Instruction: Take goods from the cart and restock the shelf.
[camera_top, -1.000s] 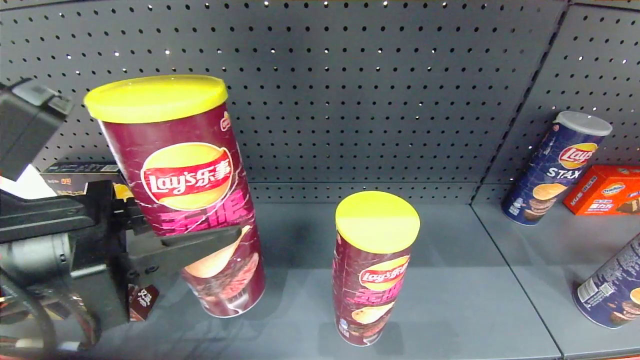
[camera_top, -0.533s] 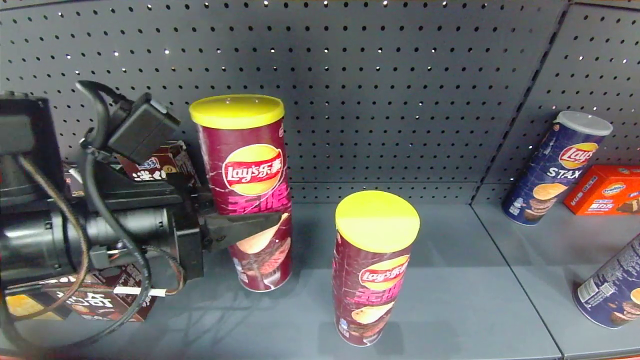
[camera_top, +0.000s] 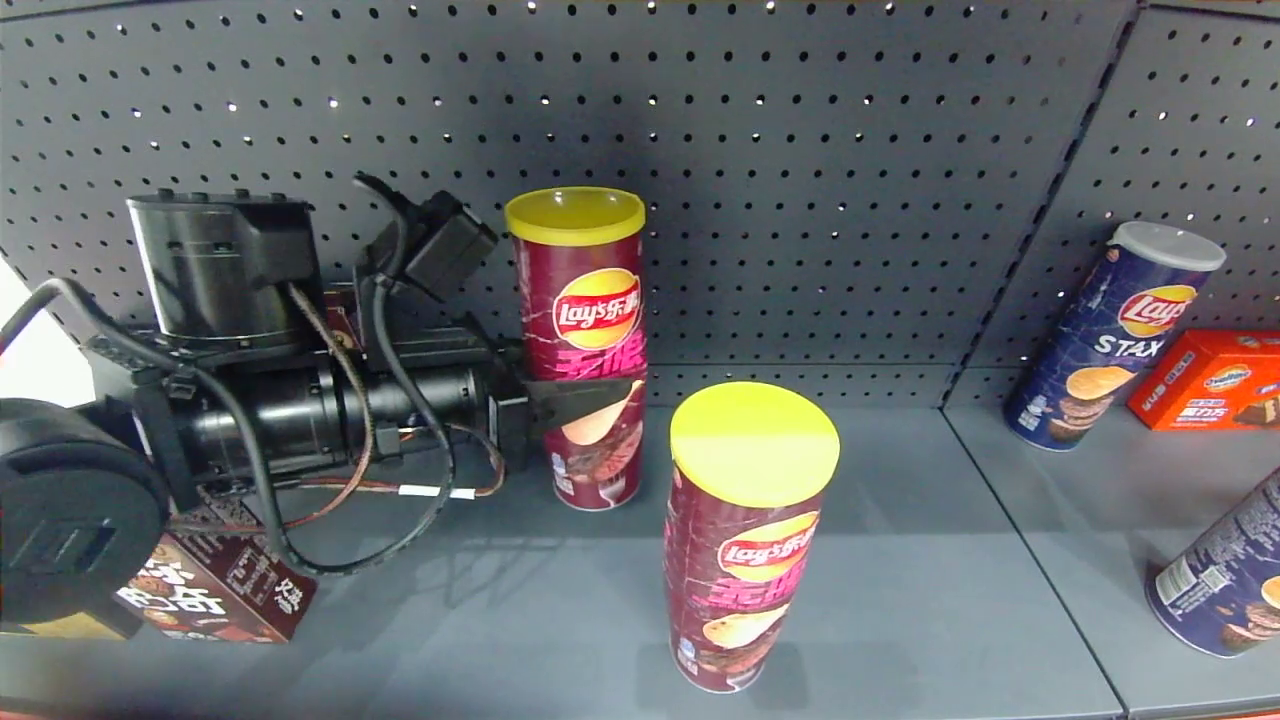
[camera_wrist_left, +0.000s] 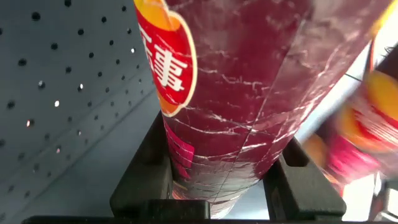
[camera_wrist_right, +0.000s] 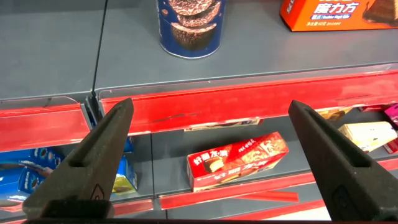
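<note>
I'm gripping the maroon chip can (camera_top: 580, 300) with the left gripper (camera_top: 590, 395), jaws clamped on its lower half (the near finger is lying across the label). The can is sitting upright, yellow lid on top, close to the pegboard (camera_top: 800, 200) at the back of the shelf (camera_top: 900, 560); I can't tell whether its base is touching the deck. A second maroon can (camera_top: 745, 540) is standing nearer me, to its right and apart from it. The right gripper (camera_wrist_right: 211, 162) is hanging wide open, facing lower shelves with red rails (camera_wrist_right: 249, 99).
</note>
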